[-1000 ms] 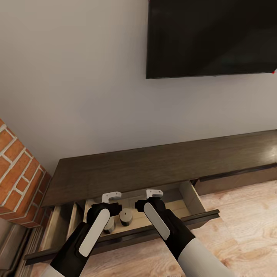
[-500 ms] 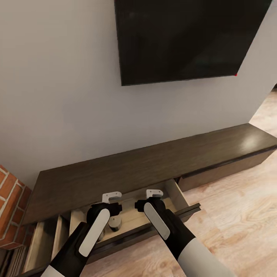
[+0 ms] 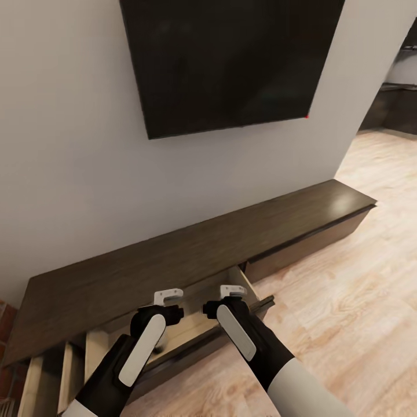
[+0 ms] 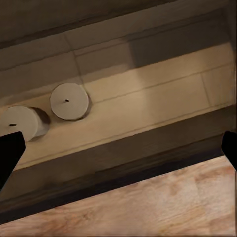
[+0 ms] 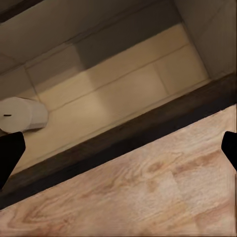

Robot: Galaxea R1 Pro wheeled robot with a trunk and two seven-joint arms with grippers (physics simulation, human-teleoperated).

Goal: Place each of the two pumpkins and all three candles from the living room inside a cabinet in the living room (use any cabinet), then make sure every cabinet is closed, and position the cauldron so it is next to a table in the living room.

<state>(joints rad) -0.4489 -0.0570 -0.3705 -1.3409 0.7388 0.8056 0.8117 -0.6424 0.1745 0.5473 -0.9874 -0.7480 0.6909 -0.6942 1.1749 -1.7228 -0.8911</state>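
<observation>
The pale grey wall (image 3: 69,145) carries a large flat black screen (image 3: 231,58), cut off by the top of the head view. Below it runs the low, long dark-brown wooden cabinet (image 3: 191,249) with its flat top, standing on a light wood-plank floor (image 3: 347,301). One wide drawer (image 3: 197,327) is pulled out beneath the top, its pale wooden interior open to view, and the dark front edge (image 4: 123,168) shows in the left wrist view.

Inside the drawer, the left wrist view shows 2 short, stubby tan candles (image 4: 70,101) with tiny wicks, the second candle (image 4: 22,123) just beside the first and partly cut off by a fingertip. The right wrist view shows 1 pale candle (image 5: 22,114) lying on the drawer floor, and whether it is one of those 2 cannot be told. In the head view the arms cover the candles.

The left gripper (image 3: 167,296) and right gripper (image 3: 233,291) hover over the drawer, empty; each wrist view shows dark fingertips (image 4: 10,153) at opposite edges, so both stand spread wide.

A strip of red brick (image 3: 4,313) shows beside the cabinet's far left end, mostly cut off.
</observation>
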